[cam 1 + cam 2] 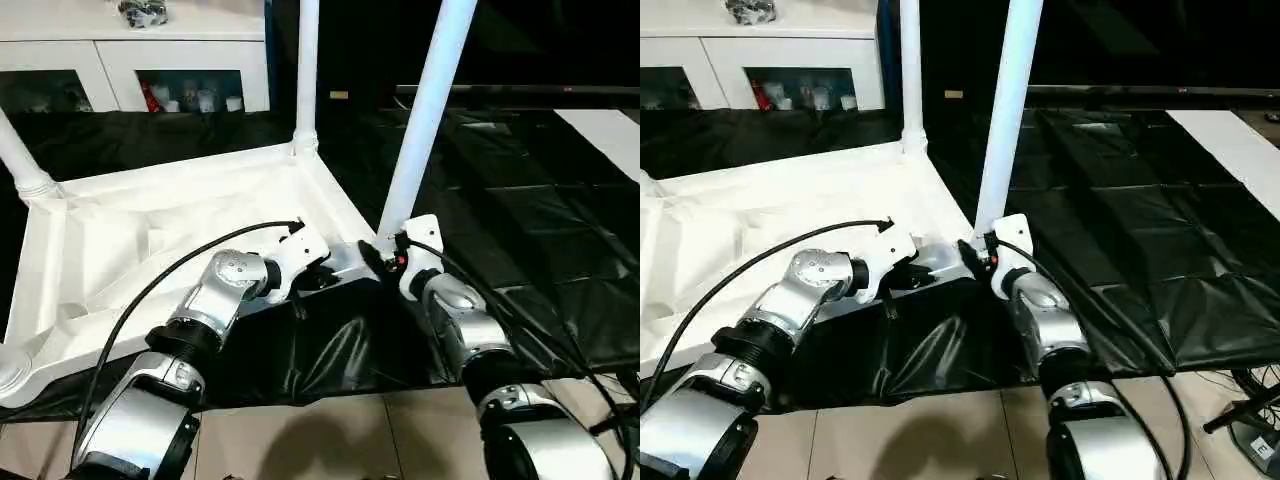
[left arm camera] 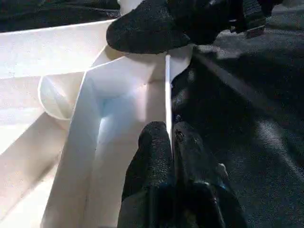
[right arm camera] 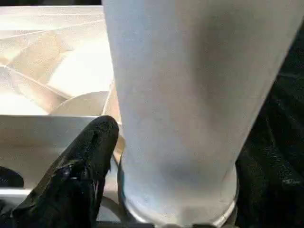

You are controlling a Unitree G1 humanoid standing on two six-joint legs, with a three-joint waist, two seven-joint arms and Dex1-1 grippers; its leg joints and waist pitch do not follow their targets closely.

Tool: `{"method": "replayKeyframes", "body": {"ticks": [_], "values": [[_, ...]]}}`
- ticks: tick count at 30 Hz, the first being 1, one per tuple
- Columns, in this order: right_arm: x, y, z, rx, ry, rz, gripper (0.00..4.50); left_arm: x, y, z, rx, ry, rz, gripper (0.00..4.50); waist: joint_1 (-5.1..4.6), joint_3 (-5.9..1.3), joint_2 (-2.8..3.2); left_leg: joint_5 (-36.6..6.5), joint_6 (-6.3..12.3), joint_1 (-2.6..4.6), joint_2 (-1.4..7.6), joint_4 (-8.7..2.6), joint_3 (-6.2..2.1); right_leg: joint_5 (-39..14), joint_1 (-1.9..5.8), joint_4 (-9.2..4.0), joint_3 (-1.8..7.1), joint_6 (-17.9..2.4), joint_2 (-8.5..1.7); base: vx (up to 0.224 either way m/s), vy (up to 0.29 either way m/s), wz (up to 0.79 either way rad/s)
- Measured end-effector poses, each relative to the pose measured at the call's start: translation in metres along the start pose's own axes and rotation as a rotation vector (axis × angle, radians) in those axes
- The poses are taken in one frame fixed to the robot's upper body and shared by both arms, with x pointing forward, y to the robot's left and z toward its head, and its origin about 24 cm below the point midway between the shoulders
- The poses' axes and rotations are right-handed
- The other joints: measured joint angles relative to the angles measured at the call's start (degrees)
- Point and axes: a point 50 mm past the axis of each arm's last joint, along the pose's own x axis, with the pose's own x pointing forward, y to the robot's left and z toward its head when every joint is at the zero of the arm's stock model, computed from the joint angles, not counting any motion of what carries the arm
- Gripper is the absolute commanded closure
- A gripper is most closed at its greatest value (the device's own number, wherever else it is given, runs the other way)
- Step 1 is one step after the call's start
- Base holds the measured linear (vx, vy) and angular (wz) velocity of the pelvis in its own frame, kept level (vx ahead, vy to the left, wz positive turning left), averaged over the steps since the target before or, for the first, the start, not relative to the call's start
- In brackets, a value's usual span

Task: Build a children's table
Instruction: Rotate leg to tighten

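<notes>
Four legs are being seated in the children's table (image 1: 180,225), which is lying upside down on the black-draped counter (image 1: 520,220), its ribbed underside facing up. Three legs are being shown already standing in corner sockets: one at the far corner (image 1: 306,70), one at the left (image 1: 22,160), and one cut off at the lower left edge (image 1: 10,370). The fourth leg (image 1: 425,110) is being set into the near right corner socket, so the final leg step is judged to be in hand. The left tool (image 2: 172,142) is being kept clenched on the thin side wall of the tabletop, one finger on each face of it, steadying the top. The right tool (image 1: 385,258) is being held at the base of the fourth leg; one black finger (image 3: 83,166) is being pressed beside the leg's collar, but the second finger is being hidden behind the tube, so whether the leg is being grasped cannot be told. The next move is judged to call for a firm downward push along the leg's axis while the top is being held still. How deep the leg is sitting in its socket is being hidden by the tool and collar, and every leg's upper end is being cut off.
</notes>
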Motion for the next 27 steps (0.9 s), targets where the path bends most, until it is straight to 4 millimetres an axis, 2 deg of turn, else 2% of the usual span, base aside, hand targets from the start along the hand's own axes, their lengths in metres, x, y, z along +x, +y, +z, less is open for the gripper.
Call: {"method": "replayKeyframes", "body": {"ticks": [6, 11, 14, 15, 22, 27], "values": [[-0.012, -0.004, 0.002, -0.074, 0.019, 0.251, 0.64, -0.018, 0.002, -0.006, 0.019, -0.013, -0.094, 4.50, 0.20, 0.01, 0.01, -0.01, 0.00, -0.03, 0.07, -0.48, 0.05, 0.05, -0.18, 0.05, -0.07, -0.24, 0.09, 0.000, 0.000, 0.00], [-0.027, -0.005, 0.006, -0.170, 0.077, 0.514, 0.64, -0.034, 0.004, -0.011, 0.052, -0.014, -0.201, 4.50, 0.92, 0.02, 0.00, 0.14, 0.31, -0.44, 0.13, -0.36, 0.11, 0.02, -0.55, 0.12, -0.10, -0.27, 0.11, 0.000, 0.000, 0.00], [-0.031, -0.002, 0.006, -0.195, 0.111, 0.632, 0.64, -0.041, 0.005, -0.015, 0.061, 0.001, -0.247, 4.50, 1.43, 0.01, -0.01, 0.10, 0.25, -0.42, 0.14, -0.28, 0.11, 0.05, -0.54, 0.19, -0.09, -0.32, 0.10, 0.000, 0.000, 0.00], [-0.032, -0.001, 0.006, -0.201, 0.118, 0.661, 0.89, -0.043, 0.005, -0.016, 0.066, 0.006, -0.260, 4.50, 1.55, 0.01, -0.01, 0.10, 0.24, -0.40, 0.14, -0.25, 0.11, 0.07, -0.53, 0.21, -0.08, -0.34, 0.09, 0.000, 0.000, 0.00], [-0.037, 0.001, 0.006, -0.216, 0.158, 0.766, 1.38, -0.053, 0.005, -0.020, 0.078, 0.031, -0.332, 4.50, 1.84, 0.02, -0.03, -0.02, 0.03, -0.38, 0.13, -0.10, 0.11, 0.08, -0.50, 0.33, -0.05, -0.36, 0.05, 0.000, 0.000, 0.00], [-0.038, 0.002, 0.006, -0.209, 0.157, 0.775, 1.71, -0.053, 0.004, -0.019, 0.090, 0.030, -0.343, 4.50, 1.90, 0.01, -0.05, -0.02, 0.03, -0.39, 0.13, -0.11, 0.11, 0.08, -0.51, 0.35, -0.05, -0.35, 0.05, 0.000, 0.000, 0.00]]}}
